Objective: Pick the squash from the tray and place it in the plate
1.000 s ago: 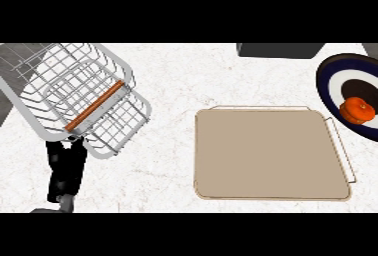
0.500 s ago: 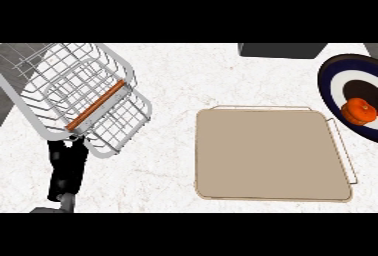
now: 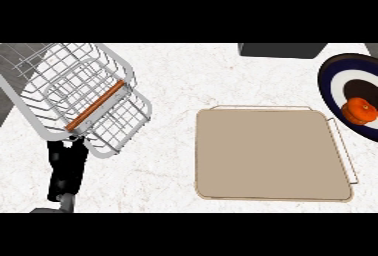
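The orange squash lies on the round plate, which has a dark blue rim, a white ring and a dark centre and is cut off by the right edge. The flat beige tray sits in the middle of the counter, just left of the plate, with nothing on it. My left gripper shows at the lower left of the head view.
A wire basket with an orange bar lies tilted at the left. A dark grey block sits at the counter's far edge. White counter shows between the basket and the tray.
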Robot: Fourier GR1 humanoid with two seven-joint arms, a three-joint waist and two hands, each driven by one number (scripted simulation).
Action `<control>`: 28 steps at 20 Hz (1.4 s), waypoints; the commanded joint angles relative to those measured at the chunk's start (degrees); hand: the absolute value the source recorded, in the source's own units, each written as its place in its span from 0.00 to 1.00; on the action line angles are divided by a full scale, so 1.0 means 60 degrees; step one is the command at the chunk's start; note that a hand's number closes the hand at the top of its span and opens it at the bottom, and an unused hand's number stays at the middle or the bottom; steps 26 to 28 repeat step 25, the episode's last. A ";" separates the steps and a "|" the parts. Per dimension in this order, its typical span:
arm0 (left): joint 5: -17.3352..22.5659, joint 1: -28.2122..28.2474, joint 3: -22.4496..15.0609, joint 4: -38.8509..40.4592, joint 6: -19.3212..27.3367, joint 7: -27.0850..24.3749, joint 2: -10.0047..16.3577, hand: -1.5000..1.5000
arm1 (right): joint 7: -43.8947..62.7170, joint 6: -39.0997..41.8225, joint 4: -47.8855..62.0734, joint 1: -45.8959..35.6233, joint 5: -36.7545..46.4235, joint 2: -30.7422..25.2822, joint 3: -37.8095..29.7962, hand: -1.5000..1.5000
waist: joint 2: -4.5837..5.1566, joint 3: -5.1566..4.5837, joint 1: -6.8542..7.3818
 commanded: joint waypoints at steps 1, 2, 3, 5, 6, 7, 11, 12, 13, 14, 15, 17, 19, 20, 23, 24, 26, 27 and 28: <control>-0.0168 -0.0761 -0.0430 -0.0360 -0.0138 -0.0009 -0.0278 0.50 | -0.0383 -0.0326 0.0113 0.0158 -0.0038 0.0196 -0.0103 0.00 | 0.0024 0.0024 -0.0022; -0.0109 -0.0598 -0.0424 -0.0297 -0.0227 -0.0091 -0.0265 0.50 | -0.0190 0.0175 0.0121 0.0004 -0.0085 -0.0340 -0.0161 0.00 | 0.0027 0.0020 -0.0009; -0.0261 -0.0716 -0.0484 -0.0412 -0.0079 -0.0116 -0.0302 0.50 | -0.0444 0.0146 0.0106 0.0198 -0.0112 -0.0367 -0.0195 0.00 | 0.0019 0.0031 -0.0094; -0.0106 -0.0467 -0.0369 -0.0255 -0.0251 -0.0316 -0.0253 0.50 | -0.0405 0.0125 0.0191 0.0317 -0.0134 -0.0391 -0.0239 0.00 | 0.0010 0.0018 -0.0057; -0.0210 -0.0627 -0.0455 -0.0116 -0.0159 -0.0255 -0.0346 0.50 | -0.0531 0.0051 0.0144 0.0268 -0.0260 -0.0319 -0.0367 0.00 | 0.0046 0.0032 -0.0106; -0.0185 -0.0357 -0.0475 -0.0418 -0.0218 -0.0255 -0.0251 0.50 | -0.0253 -0.0027 0.0224 0.0197 -0.0285 -0.0359 -0.0410 0.00 | 0.0017 0.0031 0.0033; -0.0033 -0.0565 -0.0327 -0.0170 -0.0307 -0.0261 -0.0283 0.50 | -0.0531 0.0171 0.0242 0.0435 -0.0472 -0.0494 -0.0613 0.00 | 0.0033 0.0033 -0.0119; -0.0016 -0.0626 -0.0245 -0.0248 -0.0315 -0.0234 -0.0190 0.50 | -0.0673 0.0108 0.0236 0.0607 -0.0434 -0.0471 -0.0584 0.00 | 0.0062 0.0053 -0.0122; -0.0015 -0.0766 -0.0216 -0.0284 -0.0313 -0.0202 -0.0172 0.50 | -0.0291 0.0187 0.0229 0.0236 -0.0596 -0.0600 -0.0747 0.00 | 0.0053 0.0043 -0.0069; -0.0062 -0.0431 -0.0333 -0.0274 -0.0318 -0.0303 -0.0221 0.50 | -0.0356 0.0049 0.0296 0.0479 -0.0626 -0.0716 -0.0805 0.00 | 0.0049 0.0046 -0.0075; -0.0076 -0.0577 -0.0296 -0.0469 -0.0285 -0.0125 -0.0135 0.50 | -0.0196 -0.0096 0.0299 0.0473 -0.0570 -0.0811 -0.0769 0.00 | 0.0055 0.0056 -0.0037; -0.0085 -0.0747 -0.0306 -0.0201 -0.0197 -0.0199 -0.0323 0.50 | -0.0154 -0.0441 0.0323 0.0426 -0.0721 -0.0619 -0.0940 0.00 | 0.0103 0.0052 -0.0079; -0.0170 -0.0683 -0.0430 -0.0163 -0.0209 -0.0212 -0.0356 0.50 | -0.0239 -0.0420 0.0300 0.0534 -0.0673 -0.0653 -0.0908 0.00 | 0.0102 0.0054 -0.0097; -0.0188 -0.0555 -0.0410 -0.0423 -0.0196 -0.0276 -0.0283 0.50 | -0.0234 -0.0236 0.0326 0.0574 -0.0679 -0.0697 -0.0913 0.00 | 0.0048 0.0050 -0.0039; -0.0133 -0.0481 -0.0440 -0.0493 -0.0353 -0.0277 -0.0200 0.50 | -0.0133 -0.0427 0.0317 0.0618 -0.0620 -0.0811 -0.0895 0.00 | 0.0089 0.0068 0.0046; -0.0158 -0.0736 -0.0354 -0.0180 -0.0259 -0.0231 -0.0259 0.50 | -0.0119 -0.0404 0.0344 0.0639 -0.0649 -0.0798 -0.0930 0.00 | 0.0099 0.0053 -0.0091; -0.0004 -0.0647 -0.0230 -0.0310 -0.0334 -0.0106 -0.0156 0.50 | -0.0295 -0.0494 0.0293 0.0744 -0.0643 -0.0849 -0.0940 0.00 | 0.0094 0.0066 -0.0054; -0.0004 -0.0647 -0.0230 -0.0310 -0.0334 -0.0106 -0.0156 0.50 | -0.0295 -0.0494 0.0293 0.0744 -0.0643 -0.0849 -0.0940 0.00 | 0.0094 0.0066 -0.0054; -0.0004 -0.0647 -0.0230 -0.0310 -0.0334 -0.0106 -0.0156 0.50 | -0.0295 -0.0494 0.0293 0.0744 -0.0643 -0.0849 -0.0940 0.00 | 0.0094 0.0066 -0.0054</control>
